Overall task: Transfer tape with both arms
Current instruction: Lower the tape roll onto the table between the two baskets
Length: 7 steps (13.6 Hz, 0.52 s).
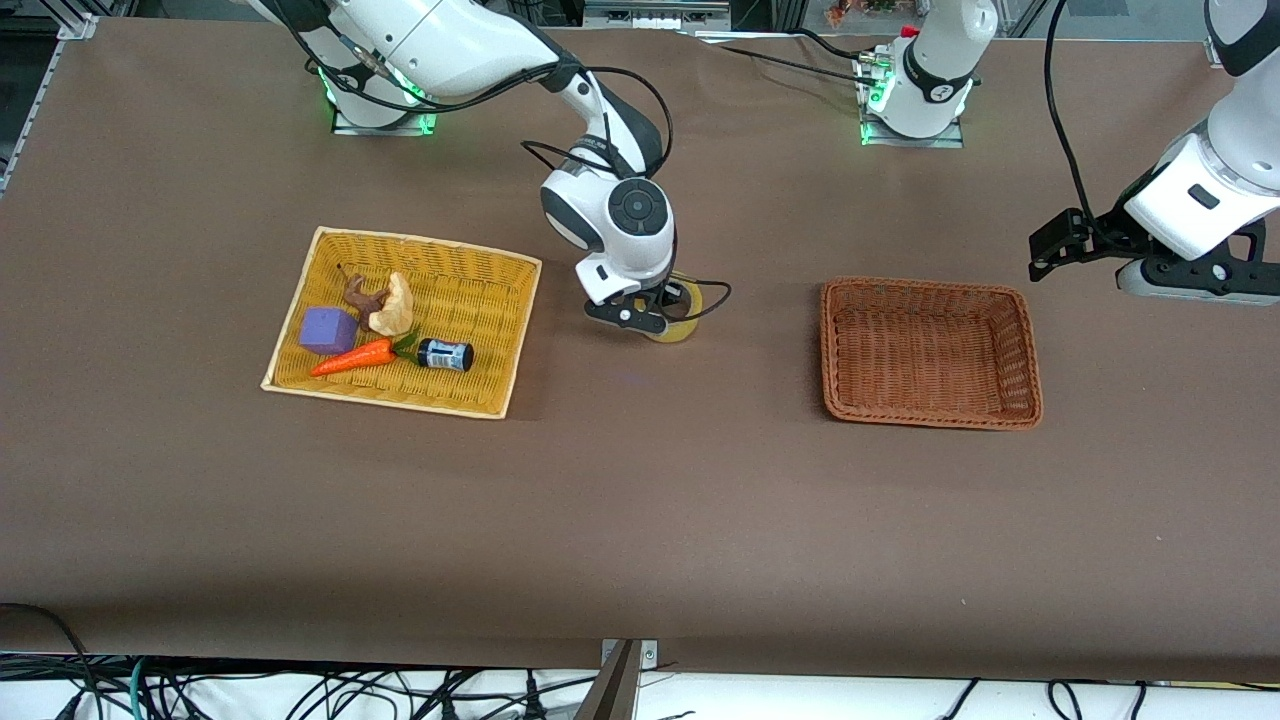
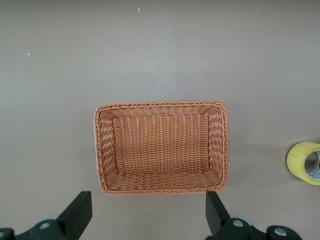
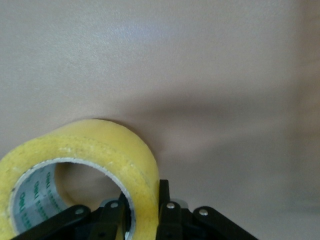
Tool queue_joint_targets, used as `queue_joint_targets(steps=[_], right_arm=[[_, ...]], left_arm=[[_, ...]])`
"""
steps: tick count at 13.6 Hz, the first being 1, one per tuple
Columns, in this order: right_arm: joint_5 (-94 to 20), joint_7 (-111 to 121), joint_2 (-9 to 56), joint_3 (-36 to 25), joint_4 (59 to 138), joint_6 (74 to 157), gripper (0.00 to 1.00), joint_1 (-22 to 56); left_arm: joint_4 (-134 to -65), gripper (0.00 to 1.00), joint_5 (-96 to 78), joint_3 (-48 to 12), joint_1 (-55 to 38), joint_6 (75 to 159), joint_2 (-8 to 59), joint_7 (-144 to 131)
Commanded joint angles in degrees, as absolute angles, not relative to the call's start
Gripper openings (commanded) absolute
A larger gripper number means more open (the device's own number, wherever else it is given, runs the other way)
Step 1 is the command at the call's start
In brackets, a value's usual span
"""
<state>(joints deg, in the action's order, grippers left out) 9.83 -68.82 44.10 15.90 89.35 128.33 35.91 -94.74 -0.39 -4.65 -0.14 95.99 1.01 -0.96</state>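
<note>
The tape (image 1: 683, 322) is a yellowish ring on the brown table, between the two baskets. My right gripper (image 1: 648, 316) is shut on its wall. In the right wrist view the tape (image 3: 100, 142) is flat, its hollow facing up, with one finger (image 3: 164, 192) outside the ring and the other inside the hollow, gripper (image 3: 142, 206) closed on it. I cannot tell whether the tape touches the table. My left gripper (image 1: 1045, 258) waits open and empty in the air over the table, beside the brown basket (image 1: 925, 285) at the left arm's end. The left wrist view shows the gripper (image 2: 147, 204), the basket (image 2: 160, 105) and the tape (image 2: 301, 161).
A yellow wicker basket (image 1: 430, 246) toward the right arm's end holds a purple cube (image 1: 328, 330), a toy carrot (image 1: 355, 357), a black cylinder with a blue label (image 1: 445, 354) and a tan and brown toy (image 1: 385, 300). The brown basket has nothing in it.
</note>
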Motion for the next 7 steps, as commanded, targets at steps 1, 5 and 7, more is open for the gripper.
queue_joint_targets(steps=[1, 5, 7], right_arm=[[10.55, -69.44, 44.74, 16.0, 87.63, 128.23, 1.0, 36.12], [11.68, -68.21, 44.04, 15.91, 84.38, 127.27, 1.0, 36.04], [14.66, -63.93, 42.72, 15.91, 80.79, 121.07, 1.0, 35.33]], left_arm=[[-94.31, 1.0, -1.58, -4.83, 0.35, 95.19, 0.88, -1.14], [-94.31, 1.0, -1.58, -4.92, 0.35, 95.19, 0.88, -0.88], [-94.31, 1.0, -1.58, -4.92, 0.26, 95.19, 0.88, -0.79]])
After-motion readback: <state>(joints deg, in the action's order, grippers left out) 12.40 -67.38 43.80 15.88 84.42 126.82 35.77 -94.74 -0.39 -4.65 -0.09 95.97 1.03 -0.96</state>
